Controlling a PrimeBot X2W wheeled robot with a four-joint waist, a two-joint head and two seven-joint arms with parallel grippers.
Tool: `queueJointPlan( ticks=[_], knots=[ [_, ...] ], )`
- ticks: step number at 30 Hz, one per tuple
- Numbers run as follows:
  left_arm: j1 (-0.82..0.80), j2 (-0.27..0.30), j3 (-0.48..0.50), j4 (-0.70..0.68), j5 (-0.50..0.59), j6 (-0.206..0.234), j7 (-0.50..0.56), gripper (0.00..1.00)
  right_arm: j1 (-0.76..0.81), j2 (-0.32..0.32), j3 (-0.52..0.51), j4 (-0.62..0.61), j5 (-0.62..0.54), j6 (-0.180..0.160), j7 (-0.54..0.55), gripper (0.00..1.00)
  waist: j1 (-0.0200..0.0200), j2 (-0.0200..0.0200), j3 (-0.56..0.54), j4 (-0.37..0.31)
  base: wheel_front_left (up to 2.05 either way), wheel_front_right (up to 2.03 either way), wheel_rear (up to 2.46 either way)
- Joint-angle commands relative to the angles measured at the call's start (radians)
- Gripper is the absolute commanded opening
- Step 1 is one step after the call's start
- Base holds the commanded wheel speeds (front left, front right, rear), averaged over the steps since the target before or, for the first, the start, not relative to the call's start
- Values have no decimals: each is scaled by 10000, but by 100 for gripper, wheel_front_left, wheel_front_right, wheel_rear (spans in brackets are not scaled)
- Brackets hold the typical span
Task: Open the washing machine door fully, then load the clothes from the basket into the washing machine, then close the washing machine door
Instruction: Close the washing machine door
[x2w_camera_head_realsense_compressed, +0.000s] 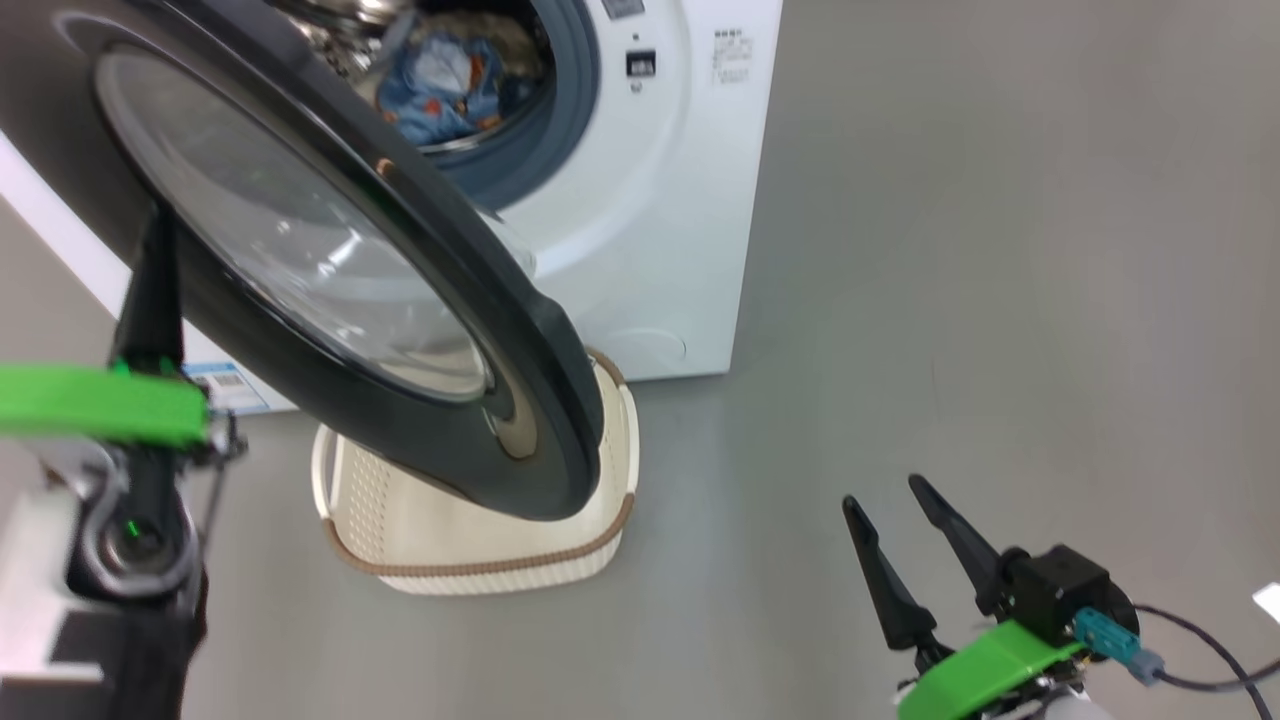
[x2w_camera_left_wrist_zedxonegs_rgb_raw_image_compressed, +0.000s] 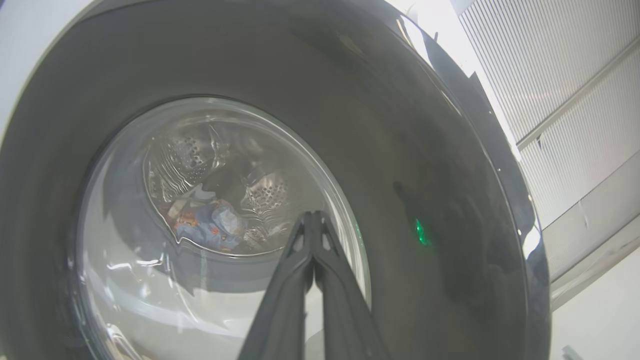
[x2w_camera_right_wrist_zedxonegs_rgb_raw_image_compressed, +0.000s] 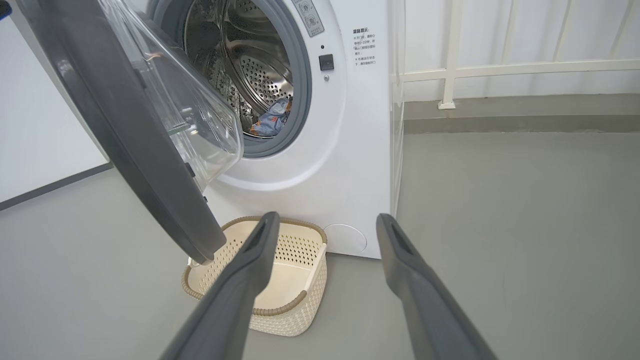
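Washing machine door (x2w_camera_head_realsense_compressed: 545, 370) ajar above the basket (x2w_camera_head_realsense_compressed: 480, 572) (cream, brown-rimmed), clothes (x2w_camera_head_realsense_compressed: 440, 85) inside the washing machine (x2w_camera_head_realsense_compressed: 660, 200). Left end effector (x2w_camera_left_wrist_zedxonegs_rgb_raw_image_compressed: 312, 218) clenched at the door; right end effector (x2w_camera_head_realsense_compressed: 882, 490) released.

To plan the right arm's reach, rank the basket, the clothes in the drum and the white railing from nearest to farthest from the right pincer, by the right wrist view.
1. The basket, on the floor just beyond the right pincer, low centre.
2. The clothes, inside the drum, upper left.
3. The white railing, behind the machine, upper right.
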Motion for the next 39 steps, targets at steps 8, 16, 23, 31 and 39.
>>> queueJointPlan(
  ticks=[8,16,23,31,39],
  knots=[
    [1016,1823,-1524,-297,1919,-28,-1370,0,652,66,-5,-261,140,16,-122,100,0,0,-1151,159,0,0,0],
    [2074,1899,-596,-839,3859,-21,-1443,0,997,87,-131,-353,174,16,-122,100,0,0,-1466,246,0,0,0],
    [3272,1314,504,-1362,6188,341,-1445,87,1195,119,-207,-422,119,16,-122,100,0,0,-1593,312,0,0,0],
    [4373,837,1312,-1942,8133,563,-1446,100,1273,145,-226,-500,74,16,-122,100,0,0,-1610,268,0,0,0],
    [5376,68,1885,-2350,8960,592,-1446,100,1316,172,-255,-553,73,16,-122,100,0,0,-1557,195,0,0,0]
  ],
)
